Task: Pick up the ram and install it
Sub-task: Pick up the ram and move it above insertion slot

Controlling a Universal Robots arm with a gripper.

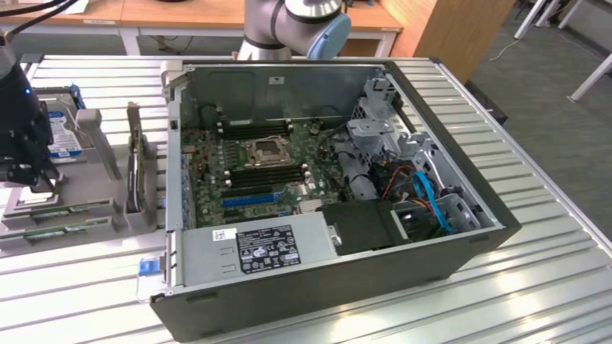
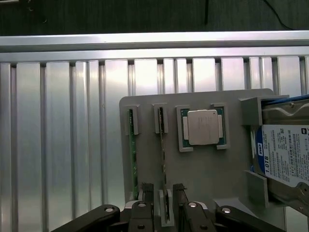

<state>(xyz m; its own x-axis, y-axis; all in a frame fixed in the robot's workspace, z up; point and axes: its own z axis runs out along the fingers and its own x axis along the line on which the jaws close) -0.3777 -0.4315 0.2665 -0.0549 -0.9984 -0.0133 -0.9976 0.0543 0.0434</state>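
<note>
Two green sticks (image 2: 131, 145) stand in the tray (image 2: 205, 169) on the desk (image 2: 72, 145). The open gripper (image 2: 164, 191) is still above one, the ram (image 2: 162, 150), holding nothing; stay straight and centred for a good grab

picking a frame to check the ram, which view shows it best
Wrist view: the ram the hand is above shows close, edge-up, along most of its length. The exterior view shows it as a thin green strip at its far left.
</note>
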